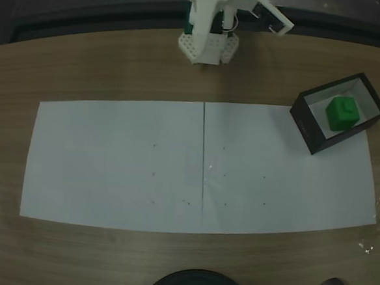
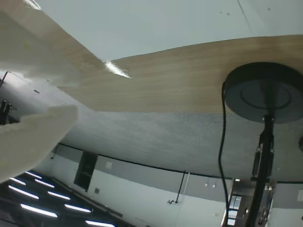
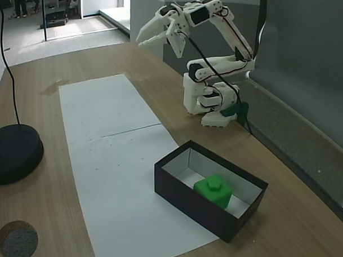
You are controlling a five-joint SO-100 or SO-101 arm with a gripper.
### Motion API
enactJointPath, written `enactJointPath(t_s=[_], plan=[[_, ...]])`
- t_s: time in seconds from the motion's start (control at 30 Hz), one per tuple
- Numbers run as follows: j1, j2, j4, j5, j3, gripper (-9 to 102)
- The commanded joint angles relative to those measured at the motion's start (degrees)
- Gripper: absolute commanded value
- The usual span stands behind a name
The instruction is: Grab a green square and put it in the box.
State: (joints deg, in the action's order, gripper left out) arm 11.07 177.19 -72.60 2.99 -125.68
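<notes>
Seeing the green square (image 3: 213, 190) already sitting inside the box (image 3: 186, 194), well apart from our gripper (image 3: 157, 40), which is folded up above the base (image 3: 209, 101) with fingers spread, holding nothing; we judge the task done.

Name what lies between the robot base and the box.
Bare wooden table alone in a fixed view, between robot base and box.
</notes>
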Motion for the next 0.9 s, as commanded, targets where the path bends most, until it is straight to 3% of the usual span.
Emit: enactJointPath(t_s=[0.0,0.3,0.47,0.87], plan=[[2.7,5.0,3.1,-0.4,-3.6,2],[2.2,16.1,3.4,-0.4,-15.7,2],[2.2,21.9,8.3,-0.4,-25.8,2],[-2.5,22.1,12.5,-3.5,-45.2,2]])
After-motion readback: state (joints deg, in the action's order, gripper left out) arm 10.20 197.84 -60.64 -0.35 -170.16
